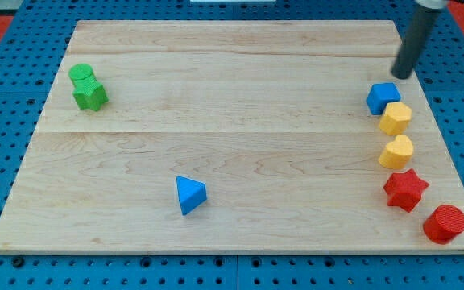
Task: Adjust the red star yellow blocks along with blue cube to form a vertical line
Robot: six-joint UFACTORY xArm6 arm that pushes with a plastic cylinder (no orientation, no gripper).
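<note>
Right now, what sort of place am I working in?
Most likely a lab tabletop rig for block pushing: a pale wooden board lies on a blue pegboard, small coloured blocks are scattered on it, and my tip is moving just behind the blue cube.

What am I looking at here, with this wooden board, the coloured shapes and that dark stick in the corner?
This is a single camera picture of a robot arm's workspace; where the camera sits is not recorded. The dark stick is the arm's rod, and it has no hand, so nothing is held: it only pushes blocks with my tip, which is now just behind the blue cube at the view's right. The wooden board carries small blocks. Down the right side run the blue cube, a yellow block, a second yellow block and the red star in a rough line, with a red cylinder below. At the left sit two green blocks, touching. A blue triangular block lies near the bottom.
</note>
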